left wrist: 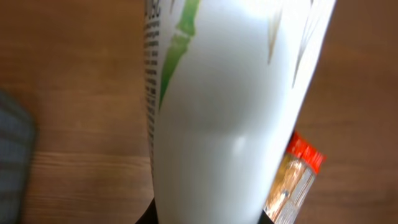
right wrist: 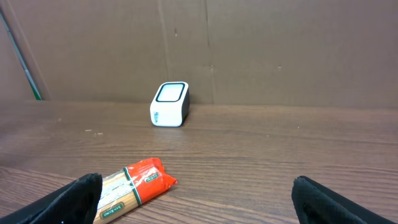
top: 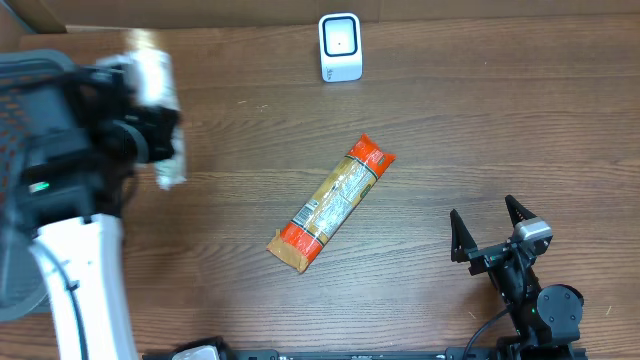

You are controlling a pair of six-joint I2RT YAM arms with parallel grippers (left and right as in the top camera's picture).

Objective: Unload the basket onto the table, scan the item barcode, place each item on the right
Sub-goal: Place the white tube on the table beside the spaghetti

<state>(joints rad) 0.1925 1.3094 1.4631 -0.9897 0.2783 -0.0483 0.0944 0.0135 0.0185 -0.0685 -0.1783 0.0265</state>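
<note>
1. Wooden table (top: 480, 120) under both pincers
2. White bottle (top: 152, 75) with green bamboo print, clamped in the left pincer (top: 158, 135), clear of the table
3. Pasta pack (top: 333, 202) lying loose between the two pincers
4. Scanner (top: 340, 45) well ahead and right of the left pincer
5. Right pincer (top: 482, 210), jaws wide apart, empty
6. Likely step: carrying the bottle; next, lay it on the table beside the pasta pack

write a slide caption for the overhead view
Left gripper holds a white bottle; pasta pack mid-scene, scanner behind, right gripper open.
</note>
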